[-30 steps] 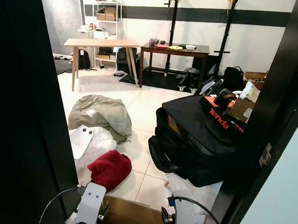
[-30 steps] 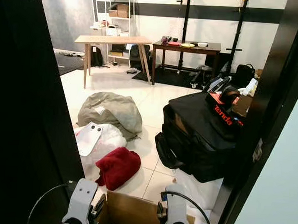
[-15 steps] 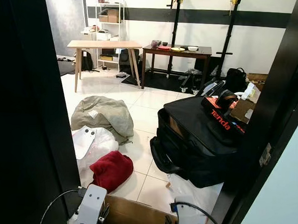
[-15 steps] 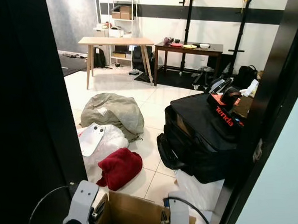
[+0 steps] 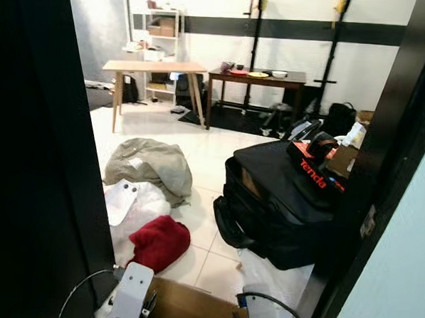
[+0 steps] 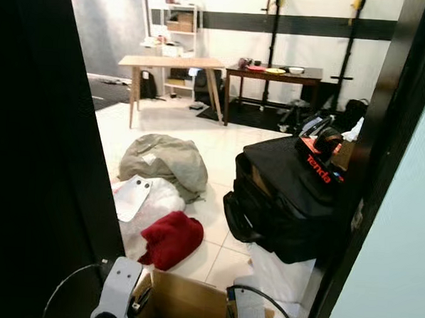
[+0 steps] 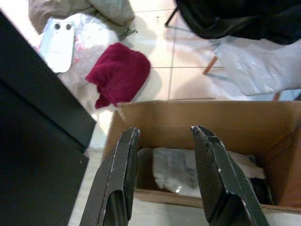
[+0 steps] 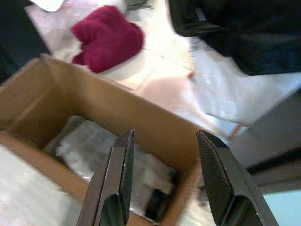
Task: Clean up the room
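On the tile just past the cardboard box (image 7: 197, 127) sits a red cloth (image 5: 158, 242), bubble wrap (image 5: 142, 202) beside it. Left gripper (image 7: 164, 141) and right gripper (image 8: 162, 146) hang spread over the box, which holds what looks like crumpled plastic.

Cardboard box (image 6: 183, 303) cut by the frame edge; its contents look crumpled, perhaps plastic.
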Robot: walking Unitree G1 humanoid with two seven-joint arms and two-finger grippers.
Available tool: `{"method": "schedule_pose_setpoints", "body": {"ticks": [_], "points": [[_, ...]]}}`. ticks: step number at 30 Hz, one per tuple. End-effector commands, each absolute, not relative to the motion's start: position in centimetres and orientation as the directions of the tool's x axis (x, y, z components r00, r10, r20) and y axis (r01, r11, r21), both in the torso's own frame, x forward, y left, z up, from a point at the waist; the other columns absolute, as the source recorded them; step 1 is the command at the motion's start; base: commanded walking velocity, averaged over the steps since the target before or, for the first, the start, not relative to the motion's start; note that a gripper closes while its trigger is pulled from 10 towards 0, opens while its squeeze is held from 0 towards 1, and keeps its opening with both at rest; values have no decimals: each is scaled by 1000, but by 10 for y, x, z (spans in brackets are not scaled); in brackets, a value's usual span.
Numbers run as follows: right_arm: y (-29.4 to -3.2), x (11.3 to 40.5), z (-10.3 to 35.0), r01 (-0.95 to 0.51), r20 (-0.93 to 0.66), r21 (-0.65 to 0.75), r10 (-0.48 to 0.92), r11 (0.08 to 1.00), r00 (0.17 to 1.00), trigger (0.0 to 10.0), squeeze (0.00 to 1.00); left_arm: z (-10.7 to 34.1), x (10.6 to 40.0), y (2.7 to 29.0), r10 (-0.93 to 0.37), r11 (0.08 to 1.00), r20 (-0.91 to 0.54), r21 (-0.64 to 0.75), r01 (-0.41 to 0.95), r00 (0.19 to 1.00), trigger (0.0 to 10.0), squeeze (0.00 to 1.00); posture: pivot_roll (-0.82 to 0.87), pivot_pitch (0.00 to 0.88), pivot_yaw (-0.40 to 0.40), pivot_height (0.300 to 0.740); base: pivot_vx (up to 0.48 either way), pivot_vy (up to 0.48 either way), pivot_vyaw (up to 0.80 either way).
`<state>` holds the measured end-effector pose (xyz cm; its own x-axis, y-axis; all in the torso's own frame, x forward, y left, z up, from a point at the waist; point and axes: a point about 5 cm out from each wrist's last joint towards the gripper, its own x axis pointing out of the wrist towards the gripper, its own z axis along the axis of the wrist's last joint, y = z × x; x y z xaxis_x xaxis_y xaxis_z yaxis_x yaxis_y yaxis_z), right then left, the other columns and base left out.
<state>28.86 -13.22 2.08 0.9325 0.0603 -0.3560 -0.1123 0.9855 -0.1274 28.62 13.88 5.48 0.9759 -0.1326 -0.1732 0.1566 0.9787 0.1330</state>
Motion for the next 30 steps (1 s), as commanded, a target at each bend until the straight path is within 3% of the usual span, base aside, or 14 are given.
{"method": "schedule_pose_setpoints", "body": {"ticks": [1,26,30], "points": [[-132,286,16,-110,-368,-146,49,983,928,10000,0,50,284,140,-128,980,-194,129,154,973,10000,0,27,82,14,740,0,0,0],[-128,281,11,-137,-392,-95,90,986,916,10000,0,52,286,142,-125,980,-187,128,151,974,10000,0,26,79,17,740,0,0,0],[-129,281,10,-129,-401,-85,84,988,912,10000,0,53,287,143,-124,981,-182,126,148,975,10000,0,25,80,17,740,0,0,-800]]}}
